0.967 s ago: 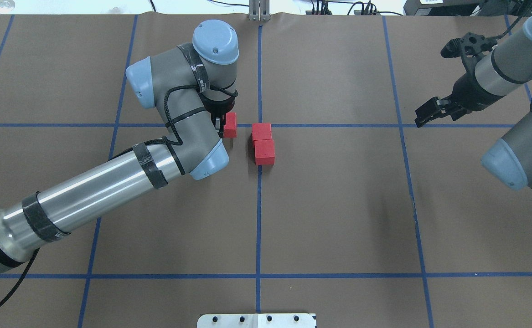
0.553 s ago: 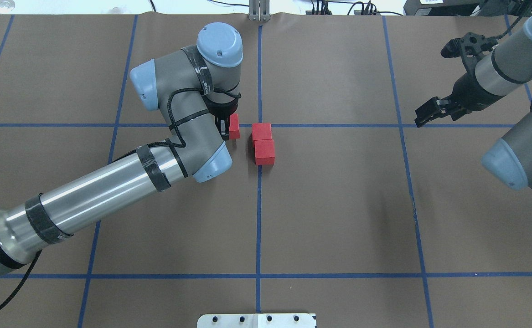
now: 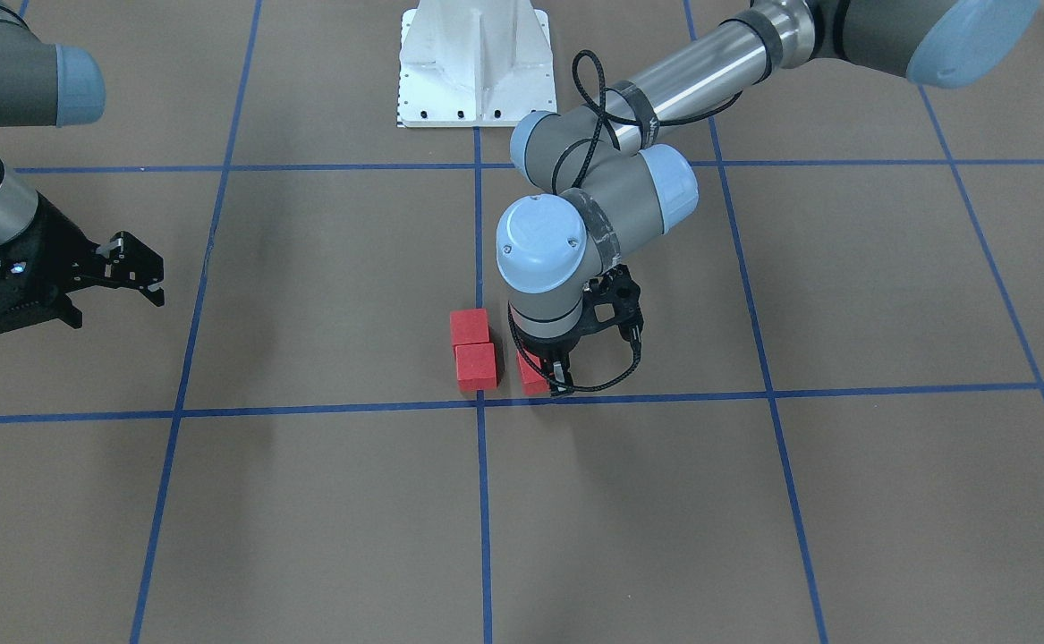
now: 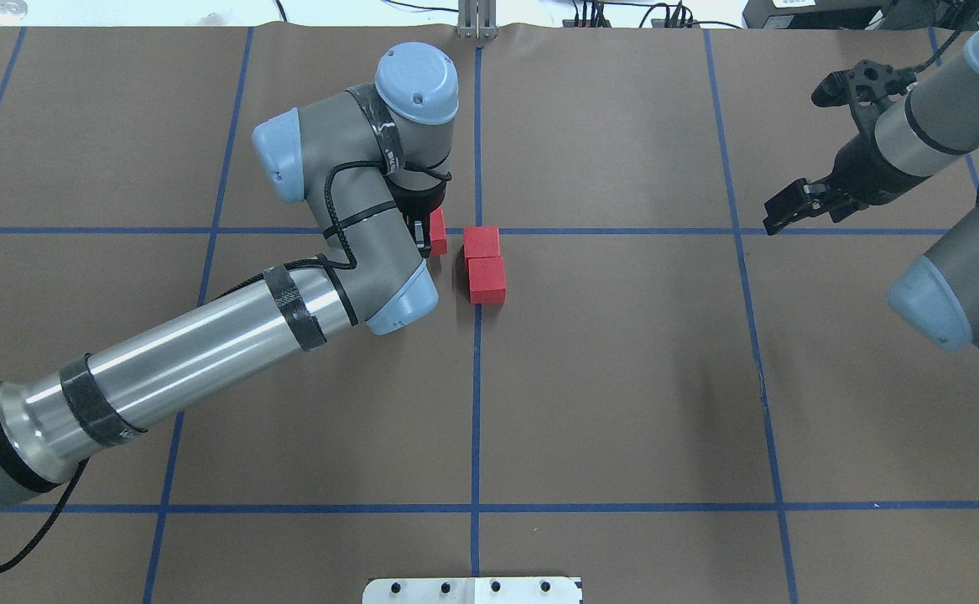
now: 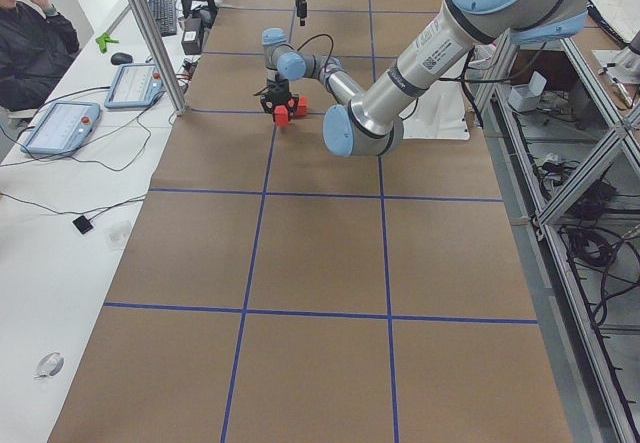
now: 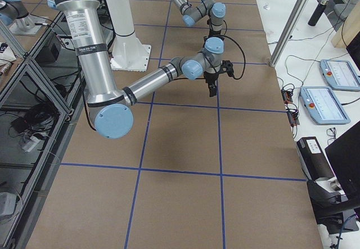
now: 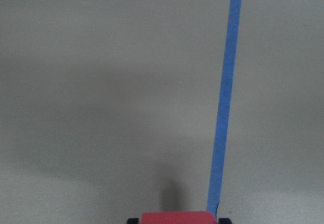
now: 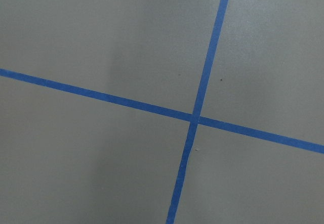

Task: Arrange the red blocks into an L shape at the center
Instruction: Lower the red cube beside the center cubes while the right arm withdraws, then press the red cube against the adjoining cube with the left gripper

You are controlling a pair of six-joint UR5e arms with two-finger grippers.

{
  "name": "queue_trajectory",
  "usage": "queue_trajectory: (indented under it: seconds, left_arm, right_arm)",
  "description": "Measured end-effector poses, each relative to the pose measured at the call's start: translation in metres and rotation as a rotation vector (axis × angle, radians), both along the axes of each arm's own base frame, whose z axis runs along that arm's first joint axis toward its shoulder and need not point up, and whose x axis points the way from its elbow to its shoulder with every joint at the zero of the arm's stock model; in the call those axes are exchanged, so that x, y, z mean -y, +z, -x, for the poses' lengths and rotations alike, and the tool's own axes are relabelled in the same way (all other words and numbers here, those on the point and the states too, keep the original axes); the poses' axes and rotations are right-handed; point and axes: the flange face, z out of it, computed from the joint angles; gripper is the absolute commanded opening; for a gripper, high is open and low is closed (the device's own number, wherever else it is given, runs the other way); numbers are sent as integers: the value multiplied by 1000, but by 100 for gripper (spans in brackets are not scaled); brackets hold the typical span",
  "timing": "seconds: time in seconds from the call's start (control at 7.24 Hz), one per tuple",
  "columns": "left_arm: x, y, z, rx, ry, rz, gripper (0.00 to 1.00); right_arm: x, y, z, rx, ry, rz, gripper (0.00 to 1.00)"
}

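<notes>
Overhead clock, 12 = away from my base. My left claw point(image 3: 550, 374) is narrow, clamped on the third cube point(image 4: 438, 232) by two opposite flat faces. Wrist cam shows only its red top edge btwn my tips. Can't tell if it rides on the desk point(image 4: 623, 377) or just off it. Other two: far cube point(image 4: 481, 242) sits just at 6 o'clk of the center point(image 3: 479, 402), against the tape, w/ near cube point(image 4: 486, 279) touching it at its 6 o'clk. Third cube is at 9 o'clk of far cube, near, narrow gap, not touching yet. Handling, my guess: small, light, stiff, matte faces w/ fair grip, not fragile. Flat-face pinch at mid-height is the right hold; corners would twist out. Light also means the placed pair prob slides if bumped, so close the gap gently. Desk: flat brown paper w/ blue tape grid, looks smooth enough for cubes to skid. Room: only my own wrist crowds the pair's 9 o'clk side. Right claw point(image 4: 787, 210) is spread wide, empty, well apart at 3 o'clk. White plate point(image 4: 472, 590) at 6 o'clk edge, well apart.
</notes>
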Motion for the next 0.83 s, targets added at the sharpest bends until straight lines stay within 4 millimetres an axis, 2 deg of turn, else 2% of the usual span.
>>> queue_trajectory:
  seconds: [0.83]
  left_arm:
    - [-11,-7,-13,-4,45,-25,0]
  right_arm:
    - [-1,1,0,-2,1,3,99]
